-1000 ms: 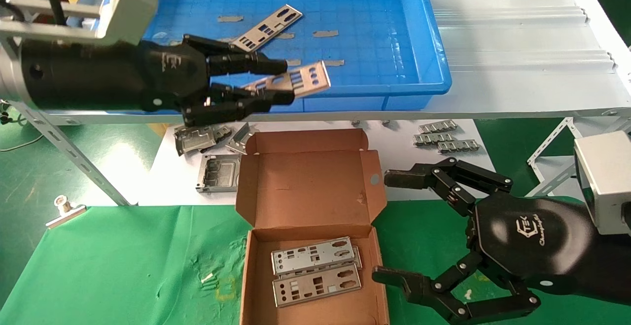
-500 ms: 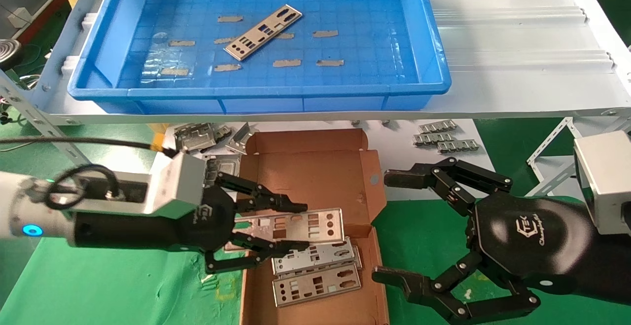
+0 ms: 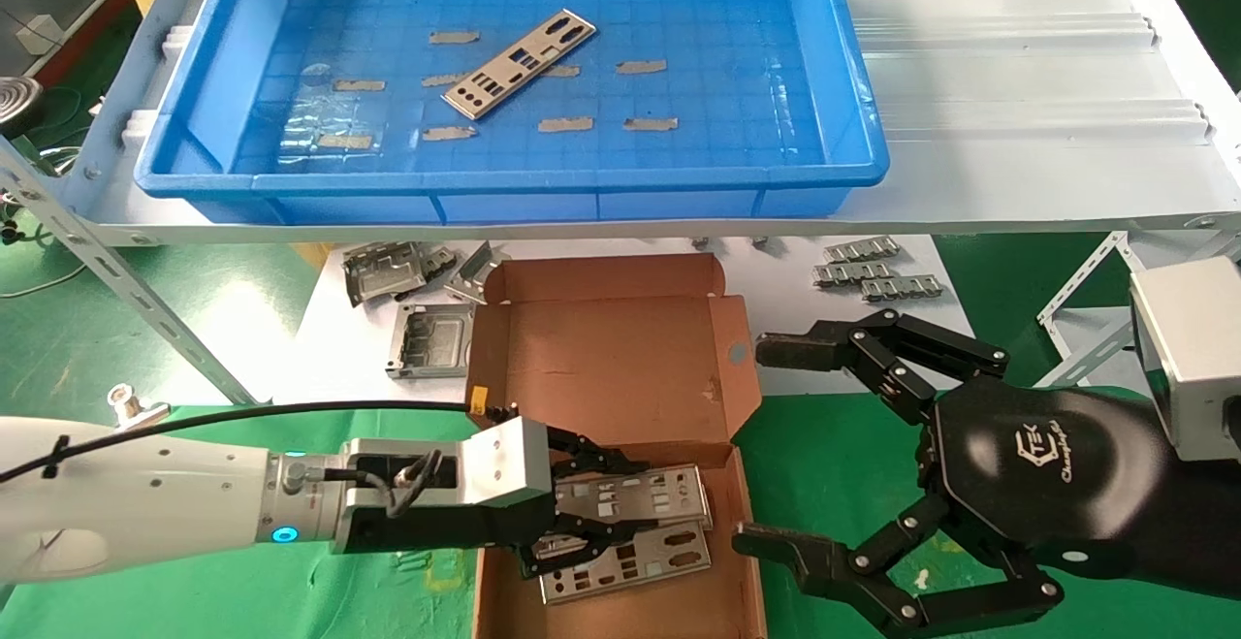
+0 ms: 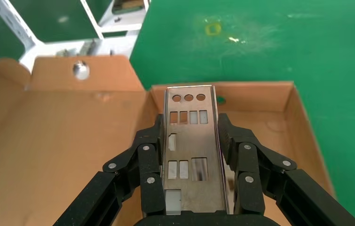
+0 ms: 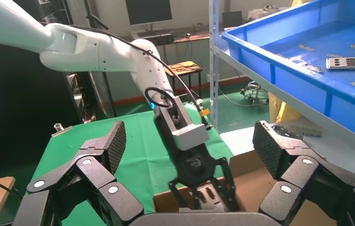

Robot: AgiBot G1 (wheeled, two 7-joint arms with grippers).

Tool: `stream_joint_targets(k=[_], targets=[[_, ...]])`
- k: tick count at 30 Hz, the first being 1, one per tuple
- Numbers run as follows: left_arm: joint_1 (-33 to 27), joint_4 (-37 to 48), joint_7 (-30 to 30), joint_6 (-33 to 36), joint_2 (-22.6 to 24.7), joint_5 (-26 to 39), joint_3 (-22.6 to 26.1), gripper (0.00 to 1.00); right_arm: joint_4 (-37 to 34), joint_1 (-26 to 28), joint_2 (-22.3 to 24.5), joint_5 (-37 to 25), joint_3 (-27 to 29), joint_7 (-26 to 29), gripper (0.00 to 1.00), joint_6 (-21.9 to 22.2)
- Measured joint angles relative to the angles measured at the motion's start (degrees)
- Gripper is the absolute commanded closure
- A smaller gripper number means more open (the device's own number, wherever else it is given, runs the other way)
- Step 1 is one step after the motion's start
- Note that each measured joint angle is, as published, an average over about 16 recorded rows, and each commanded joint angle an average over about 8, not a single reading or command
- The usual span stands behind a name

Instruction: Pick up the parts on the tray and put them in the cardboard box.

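Note:
My left gripper (image 3: 591,508) is down inside the cardboard box (image 3: 748,561), shut on a thin silver part (image 3: 645,492) by its long edges. It holds the part flat just above other parts (image 3: 635,561) lying on the box floor. In the left wrist view the held part (image 4: 192,150) sits between the black fingers (image 4: 149,155) over the brown floor (image 4: 48,155). One more part (image 3: 519,64) lies in the blue tray (image 3: 514,178) on the shelf. My right gripper (image 3: 771,445) hangs open and empty right of the box.
The box lid (image 3: 611,358) lies open toward the shelf. Grey square metal frames (image 3: 427,338) and ridged strips (image 3: 873,271) lie on the white sheet behind it. A slanted shelf strut (image 3: 145,309) and a metal clip (image 3: 131,406) are at the left.
My left gripper carried the part from the tray's front edge down and into the box, ending low over the parts there. The right arm has not moved.

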Motion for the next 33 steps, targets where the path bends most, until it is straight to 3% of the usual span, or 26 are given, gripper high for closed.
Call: stream_joint_targets(k=[3,11,23,33], targets=[[0.4,2.5,1.9,-1.1,1.6,0.6,0.2,0.99,0.0,0.0,0.0,0.0,0.0,0.0,0.00,0.0],[0.1,9.4,6.0,-2.3,5.2,1.6,0.6,0.03,0.0,0.0,0.0,0.0,0.0,0.0,0.00,0.0],[-1.4,17.2,11.2,-2.1,8.5,1.8,0.4,0.00,0.0,0.0,0.0,0.0,0.0,0.0,0.00,0.0],[-3.2,21.3,9.2,4.0,7.8,-0.4,-0.2,0.00,0.0,0.0,0.0,0.0,0.0,0.0,0.00,0.0]])
